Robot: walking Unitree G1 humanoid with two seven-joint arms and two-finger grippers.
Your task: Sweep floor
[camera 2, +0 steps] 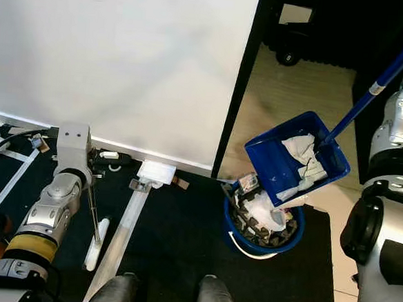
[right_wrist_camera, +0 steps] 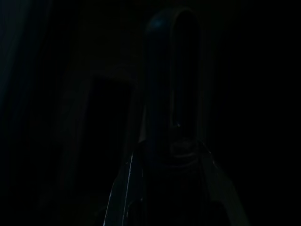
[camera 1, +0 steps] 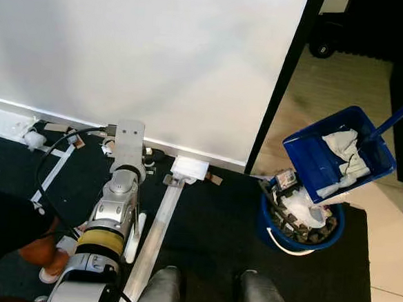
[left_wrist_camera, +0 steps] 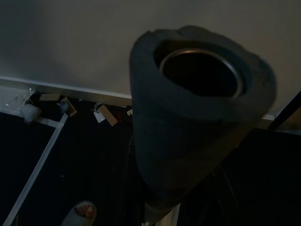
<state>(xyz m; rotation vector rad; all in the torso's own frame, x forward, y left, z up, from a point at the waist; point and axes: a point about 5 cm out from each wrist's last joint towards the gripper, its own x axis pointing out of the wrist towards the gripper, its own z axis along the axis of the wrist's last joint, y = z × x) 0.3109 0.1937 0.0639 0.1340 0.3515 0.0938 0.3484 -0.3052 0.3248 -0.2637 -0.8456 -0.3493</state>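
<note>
A blue dustpan (camera 2: pixel 294 157) on a long blue handle (camera 2: pixel 372 87) is tilted over a blue bucket (camera 2: pixel 234 233). Crumpled white paper (camera 2: pixel 298 147) lies in the pan, and more paper and dark scraps fill the bucket. My right arm (camera 2: pixel 394 171) carries the pan; the dark right wrist view shows the right gripper (right_wrist_camera: pixel 171 155) shut on that handle. The left arm (camera 1: pixel 114 207) reaches toward the wall. The broom's black foam handle end (left_wrist_camera: pixel 197 108) looms close in the left wrist view, and its thin rod (camera 2: pixel 93 212) runs down to the mat.
A white wall panel (camera 1: pixel 139 50) stands ahead, with a black door post (camera 1: pixel 282 87) at its right. Cables, tags and a white box (camera 1: pixel 190 167) lie along the baseboard. A white strip (camera 1: pixel 158 231) crosses the black mat. A person's foot (camera 1: pixel 45 254) is at left.
</note>
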